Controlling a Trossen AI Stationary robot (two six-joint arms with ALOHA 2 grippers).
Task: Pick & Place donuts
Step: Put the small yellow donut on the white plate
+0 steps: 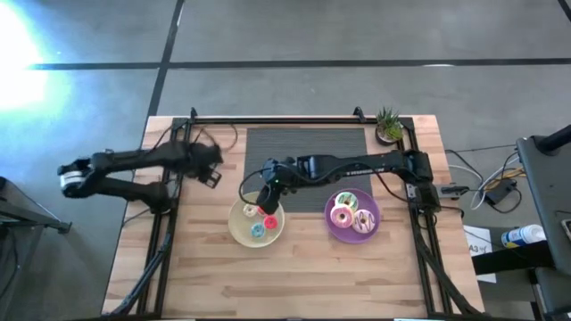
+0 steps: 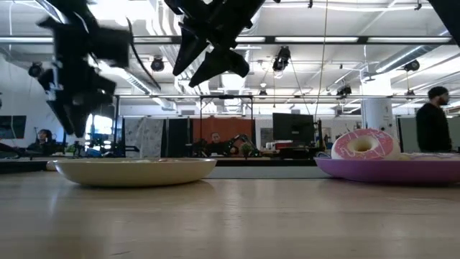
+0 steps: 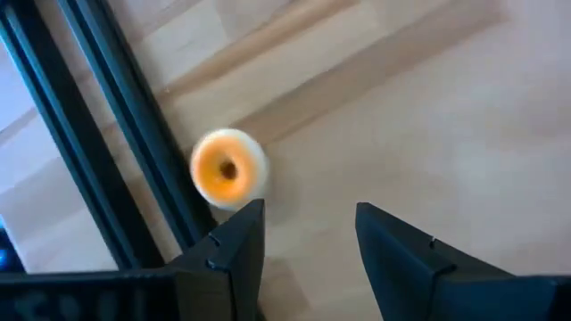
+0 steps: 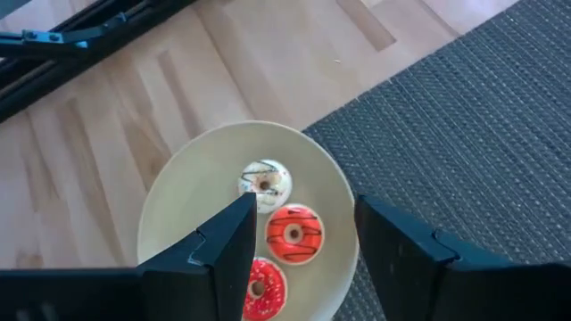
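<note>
— Where are the arms, going by the cream plate [image 1: 237, 230]?
— Right gripper [image 1: 268, 197] hangs over its rim, fingers apart (nothing between). Left gripper [image 1: 212, 166] sits up-left of it, also spread.

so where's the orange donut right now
In the left wrist view the orange donut lies on the bare wood beside the black frame rail, just ahead of the open left gripper, not on either plate.

Small donuts [image 1: 260, 220] in left plate [image 1: 241, 230], larger donuts [image 1: 351, 212] in right plate [image 1: 372, 229]
</note>
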